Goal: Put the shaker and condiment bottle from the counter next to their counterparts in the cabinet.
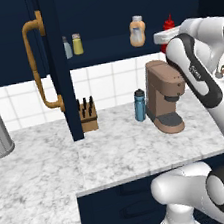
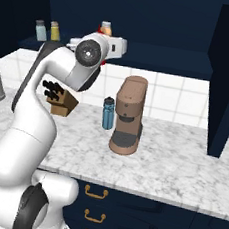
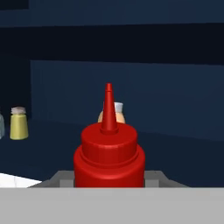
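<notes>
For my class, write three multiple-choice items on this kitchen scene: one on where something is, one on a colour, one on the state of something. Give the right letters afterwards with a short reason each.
1. Where does the yellow-green shaker stand?
A. on the counter by the knife block
B. on the cabinet shelf beside the grey shaker
C. on top of the coffee machine

2. What colour is the bottle next to the coffee machine on the counter?
A. blue
B. red
C. peach-orange

3. What is the state of the gripper?
A. open and empty
B. shut on the knife block
C. shut on the red squeeze bottle

Answers:
1 B, it sits on the cabinet shelf right of the grey shaker.
2 A, the blue bottle stands just left of the machine.
3 C, the hand view shows the red squeeze bottle upright between the fingers, raised to shelf height.
</notes>
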{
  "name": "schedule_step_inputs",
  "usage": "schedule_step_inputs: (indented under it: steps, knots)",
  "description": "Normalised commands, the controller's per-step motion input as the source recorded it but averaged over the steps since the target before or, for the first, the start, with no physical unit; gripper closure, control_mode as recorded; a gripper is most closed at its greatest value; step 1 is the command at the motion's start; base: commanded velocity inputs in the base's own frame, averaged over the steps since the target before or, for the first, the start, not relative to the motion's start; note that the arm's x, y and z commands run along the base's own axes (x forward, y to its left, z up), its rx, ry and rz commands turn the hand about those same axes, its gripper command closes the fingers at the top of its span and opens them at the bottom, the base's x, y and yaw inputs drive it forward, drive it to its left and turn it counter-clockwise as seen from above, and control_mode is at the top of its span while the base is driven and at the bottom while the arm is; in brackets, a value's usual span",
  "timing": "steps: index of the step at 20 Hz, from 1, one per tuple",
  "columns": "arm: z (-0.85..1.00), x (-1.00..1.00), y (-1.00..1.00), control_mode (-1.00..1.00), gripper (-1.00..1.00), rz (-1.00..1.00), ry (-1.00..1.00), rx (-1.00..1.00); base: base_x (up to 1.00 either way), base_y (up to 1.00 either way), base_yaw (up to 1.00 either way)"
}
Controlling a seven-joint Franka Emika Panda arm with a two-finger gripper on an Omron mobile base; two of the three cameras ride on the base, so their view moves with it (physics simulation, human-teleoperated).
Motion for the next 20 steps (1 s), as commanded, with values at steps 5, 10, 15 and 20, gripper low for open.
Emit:
schedule_step_inputs:
  steps: [5,10,15,20]
  knots:
    - [0.0,0.5,0.0,-1.0,1.0,0.0,0.05,0.0,0.0,0.0,0.0]
    - [0.0,0.58,0.0,-1.0,1.0,0.01,0.01,0.0,0.0,0.0,0.0]
    - [-0.02,0.34,0.0,-1.0,1.0,0.03,0.0,0.0,0.0,0.0,0.0]
    - [-0.11,0.23,0.0,-1.0,1.0,0.02,0.0,0.0,0.0,0.0,0.0]
